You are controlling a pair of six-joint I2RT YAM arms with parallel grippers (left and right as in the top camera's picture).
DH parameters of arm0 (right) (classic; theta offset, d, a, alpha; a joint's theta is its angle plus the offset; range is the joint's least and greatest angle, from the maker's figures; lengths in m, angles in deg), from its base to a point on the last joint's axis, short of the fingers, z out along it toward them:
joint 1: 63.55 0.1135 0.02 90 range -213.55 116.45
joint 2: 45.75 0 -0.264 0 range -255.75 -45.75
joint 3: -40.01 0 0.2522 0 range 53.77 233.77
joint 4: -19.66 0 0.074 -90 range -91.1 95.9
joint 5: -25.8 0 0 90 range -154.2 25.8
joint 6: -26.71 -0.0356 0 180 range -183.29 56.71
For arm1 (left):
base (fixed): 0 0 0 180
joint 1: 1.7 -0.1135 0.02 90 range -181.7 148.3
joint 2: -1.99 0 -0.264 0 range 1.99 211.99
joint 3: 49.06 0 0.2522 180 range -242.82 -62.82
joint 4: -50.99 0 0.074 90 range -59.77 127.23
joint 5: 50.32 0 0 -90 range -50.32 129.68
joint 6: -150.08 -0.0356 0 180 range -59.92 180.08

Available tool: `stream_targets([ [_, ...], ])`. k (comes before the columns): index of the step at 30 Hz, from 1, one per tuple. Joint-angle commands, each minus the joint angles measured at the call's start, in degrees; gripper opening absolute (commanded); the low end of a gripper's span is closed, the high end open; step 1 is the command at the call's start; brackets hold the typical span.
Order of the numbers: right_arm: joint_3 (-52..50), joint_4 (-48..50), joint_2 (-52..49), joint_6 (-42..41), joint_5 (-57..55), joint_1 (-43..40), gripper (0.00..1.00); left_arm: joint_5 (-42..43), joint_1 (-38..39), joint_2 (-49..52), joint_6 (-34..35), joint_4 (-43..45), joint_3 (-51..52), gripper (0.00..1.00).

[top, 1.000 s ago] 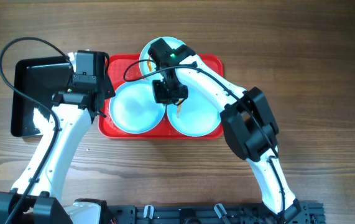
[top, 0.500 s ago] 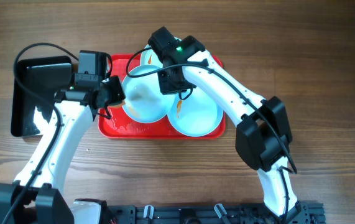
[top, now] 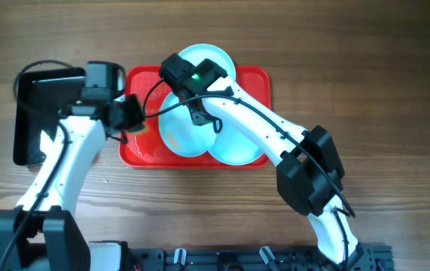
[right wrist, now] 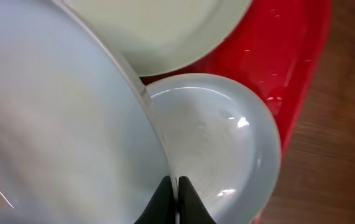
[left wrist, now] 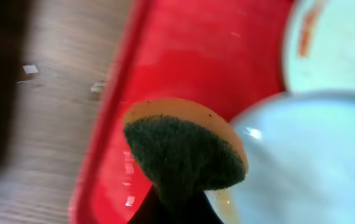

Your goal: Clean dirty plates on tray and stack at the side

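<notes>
My right gripper (top: 203,114) (right wrist: 176,190) is shut on the rim of one pale blue-white plate (top: 187,134) (right wrist: 59,124) and holds it tilted above the red tray (top: 135,150) (right wrist: 289,50). A second plate (top: 243,149) (right wrist: 221,143) lies on the tray's right. A third plate (top: 207,59) (right wrist: 158,31) sits at the tray's far edge, with an orange smear in the left wrist view (left wrist: 339,43). My left gripper (top: 135,113) (left wrist: 171,208) is shut on a green-and-orange sponge (left wrist: 183,149), just left of the held plate (left wrist: 308,162), which shows a faint orange smear.
A smaller glossy black tray (top: 38,113) lies left of the red tray on the wooden table (top: 380,90). My left arm crosses the black tray's near corner. Small white specks lie on the wood beside the red tray's left rim (left wrist: 112,124).
My right gripper has lifted the left plate off the tray, tilted it and carried it toward the tray's middle. My left gripper with the sponge swung toward the plate, then drew back slightly.
</notes>
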Motion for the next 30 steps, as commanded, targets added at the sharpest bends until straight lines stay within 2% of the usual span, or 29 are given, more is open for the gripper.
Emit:
stream_targets([
  [1,0.9,-0.7,4.6,-1.6,-7.6,-0.2,0.04,4.1,-6.7,0.3,1.7,-1.2,0.3,0.04],
  [5,0.9,0.1,8.0,-1.6,-12.4,0.1,0.04,8.8,-10.7,0.3,-1.2,-2.3,0.3,0.04],
  [10,0.9,3.0,13.3,0.5,-14.6,2.0,0.04,8.9,-11.0,0.3,-2.2,-2.4,0.3,0.04],
  [14,0.9,7.0,16.0,7.3,-17.3,4.7,0.04,8.9,-11.0,0.3,-2.2,-2.3,0.3,0.04],
  [20,0.9,9.9,15.7,14.8,-36.0,11.3,0.04,8.9,-11.1,0.3,-2.2,-2.4,0.3,0.04],
  [26,0.9,12.6,15.7,19.5,-41.3,14.2,0.04,8.9,-11.1,0.3,-2.2,-2.4,0.3,0.04],
  [30,0.9,15.4,15.7,27.2,-43.9,16.0,0.04,8.9,-11.0,0.3,-2.2,-2.5,0.3,0.04],
])
